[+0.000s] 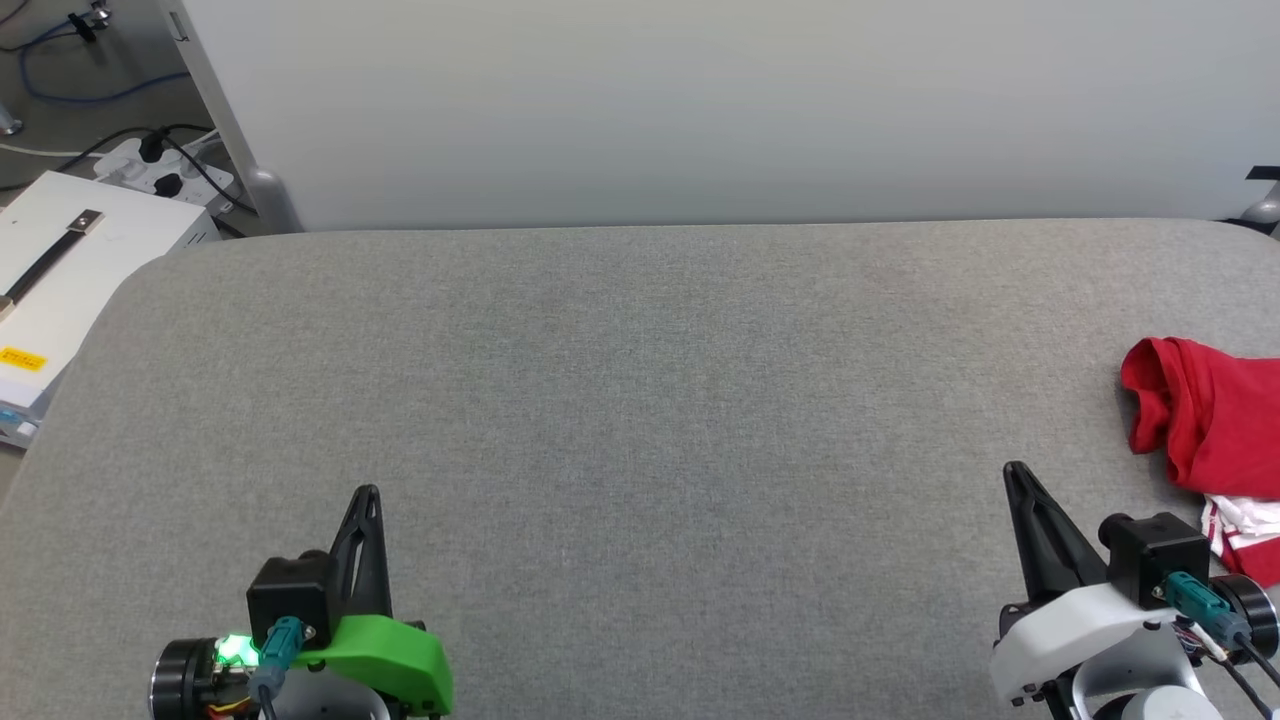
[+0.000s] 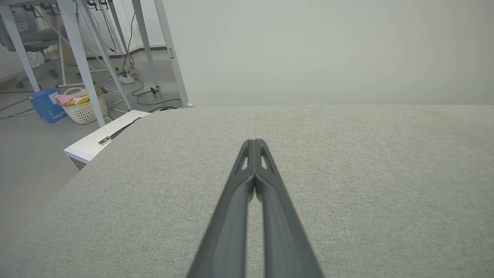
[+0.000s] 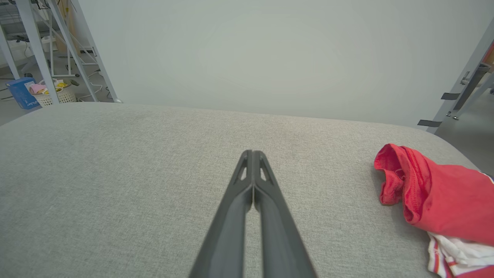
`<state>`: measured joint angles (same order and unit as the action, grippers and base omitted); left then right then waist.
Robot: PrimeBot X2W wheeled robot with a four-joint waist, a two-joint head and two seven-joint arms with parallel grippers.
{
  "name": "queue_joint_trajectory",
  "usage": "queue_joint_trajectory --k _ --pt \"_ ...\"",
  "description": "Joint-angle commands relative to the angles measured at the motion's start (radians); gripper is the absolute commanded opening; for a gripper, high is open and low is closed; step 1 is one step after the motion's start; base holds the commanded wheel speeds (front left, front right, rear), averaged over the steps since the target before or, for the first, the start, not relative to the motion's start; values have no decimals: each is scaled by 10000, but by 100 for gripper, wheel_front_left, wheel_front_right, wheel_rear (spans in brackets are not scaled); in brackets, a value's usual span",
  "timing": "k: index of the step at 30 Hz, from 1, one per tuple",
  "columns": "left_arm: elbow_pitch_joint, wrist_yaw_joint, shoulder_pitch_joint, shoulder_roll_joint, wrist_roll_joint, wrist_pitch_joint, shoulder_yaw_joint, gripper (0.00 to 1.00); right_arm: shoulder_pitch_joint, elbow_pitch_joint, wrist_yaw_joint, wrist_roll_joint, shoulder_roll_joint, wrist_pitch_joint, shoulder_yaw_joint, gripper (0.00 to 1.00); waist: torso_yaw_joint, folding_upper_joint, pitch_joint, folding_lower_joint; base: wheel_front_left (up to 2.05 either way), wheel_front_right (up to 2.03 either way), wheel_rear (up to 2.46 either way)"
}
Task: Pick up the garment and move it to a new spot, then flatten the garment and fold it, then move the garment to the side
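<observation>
Find the garment [image 1: 1210, 420] heaped at the right edge of the surface [image 1: 640, 400], red body bunched over a striped white sleeve, just beside the right hand [image 1: 1015, 472]. Note both hands pinched shut and empty, the left hand [image 1: 368, 494] well apart. Fits a heap awaiting pickup, or a loose fold set aside. If for pickup: open wide, pinch the thick red roll, lift clear before carrying.
</observation>
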<state>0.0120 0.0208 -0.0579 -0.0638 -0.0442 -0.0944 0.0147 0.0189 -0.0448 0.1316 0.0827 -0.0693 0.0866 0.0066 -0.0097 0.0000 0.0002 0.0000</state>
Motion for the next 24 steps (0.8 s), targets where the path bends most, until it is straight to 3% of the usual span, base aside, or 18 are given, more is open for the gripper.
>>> queue_joint_trajectory --k 1,24 --pt "-44 -69 210 47 80 57 -41 0 -118 94 -6 -108 34 -71 -26 0 4 0 0 0 0 0 0" --pt "-87 -148 420 97 287 563 -101 0 -159 296 -8 -519 124 -525 -49 0 57 0 -1 0 0 0 0"
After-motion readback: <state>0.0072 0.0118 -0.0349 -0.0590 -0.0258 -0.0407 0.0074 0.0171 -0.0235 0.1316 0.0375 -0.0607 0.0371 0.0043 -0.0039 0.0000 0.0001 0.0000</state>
